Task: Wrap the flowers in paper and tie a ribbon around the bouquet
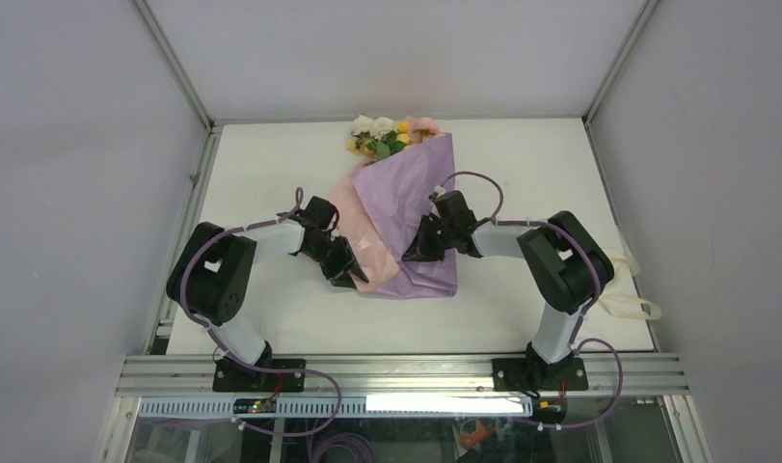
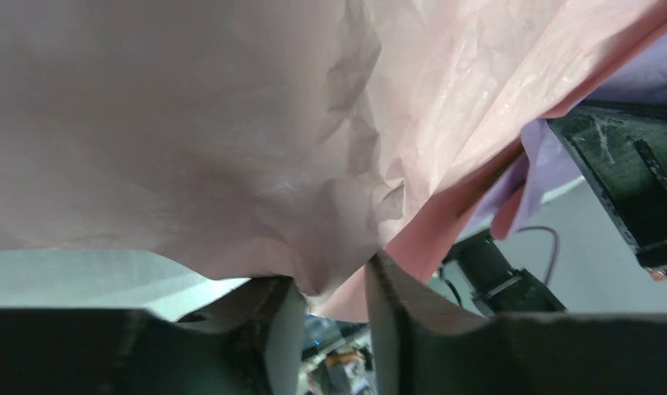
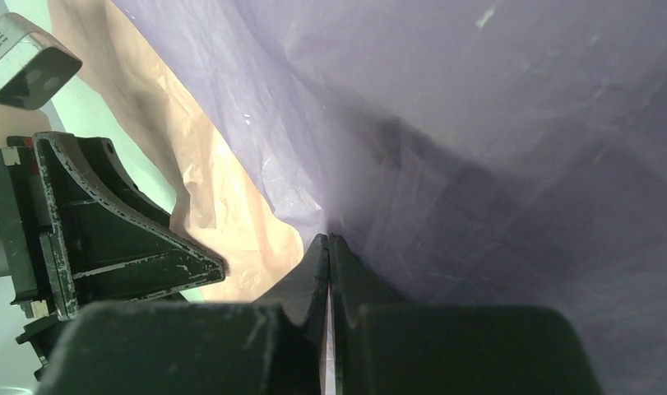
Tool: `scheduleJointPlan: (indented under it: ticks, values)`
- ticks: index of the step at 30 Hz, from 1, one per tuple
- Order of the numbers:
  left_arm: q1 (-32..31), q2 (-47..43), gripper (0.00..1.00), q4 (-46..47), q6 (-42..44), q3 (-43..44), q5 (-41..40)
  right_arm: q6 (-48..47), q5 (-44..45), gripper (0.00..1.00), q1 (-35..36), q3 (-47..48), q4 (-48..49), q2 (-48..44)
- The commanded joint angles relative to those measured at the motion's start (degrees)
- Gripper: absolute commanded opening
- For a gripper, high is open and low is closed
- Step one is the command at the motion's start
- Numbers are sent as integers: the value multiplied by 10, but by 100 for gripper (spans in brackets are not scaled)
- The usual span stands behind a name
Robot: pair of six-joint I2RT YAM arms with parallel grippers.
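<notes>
Bouquet (image 1: 398, 178): lying flat mid-table (image 1: 261, 174), well in from the near edge.
Long axis: far to near, leaning slightly left at the far end. Flowers (image 1: 385, 135) at the far end, close to the back edge. Folded narrow end nearest the arm bases.
Paper (image 1: 416, 207): lilac face up across the middle and right. Pale pink face showing as a strip down the left side.
Left gripper (image 2: 336, 309): at the near-left edge of the pink strip. Fingers part-way apart, with a plain gap in the wrist view. Crumpled pink fold dipping into that gap, not seen clamped.
Right gripper (image 3: 328, 247): low on the left edge of the lilac flap. Fingers closed tip to tip, the lilac sheet creased right into the tips. Judged a pinch on the paper.
Deciding relation: pink edge directly over and just right of the left gripper, rising away toward the axis. Any fold of that side would have to travel rightward across the axis, onto the lilac. Left arm nearer that edge; right arm on the opposite side.
Step, as judged: wrapping under way, left side about to be taken up, tying not begun.
Ribbon (image 1: 628, 294): at the right table edge beside the right arm, partly over the side, well apart from the bouquet. Right arm nearer.
Room: open table surface left of the bouquet. Tight at the narrow end, with the two grippers near each other.
Risk, as judged: thin crinkly sheet liable to slip out or tear under a sideways pull.
</notes>
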Motion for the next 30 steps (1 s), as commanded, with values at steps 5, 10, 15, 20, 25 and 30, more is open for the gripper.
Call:
scheduleJointPlan:
  ticks: [5, 10, 15, 20, 25, 30]
  values:
    - [-2, -12, 7, -54, 98, 54, -140, -49, 79, 0, 17, -35, -135, 51]
    - [-10, -19, 0, -144, 177, 130, -171, -50, 56, 0, 24, -30, -111, 67]
    - [-49, -25, 0, -184, 238, 200, -159, -43, 31, 0, 24, -26, -76, 72]
    - [-132, 3, 0, -233, 360, 318, -165, -14, 14, 0, 24, -25, -30, 76]
    - [-206, 44, 0, -241, 489, 394, -189, 49, -6, 0, 23, -35, 68, 82]
    - [-230, 110, 0, -233, 544, 413, -189, 111, -18, 0, 14, -46, 139, 67]
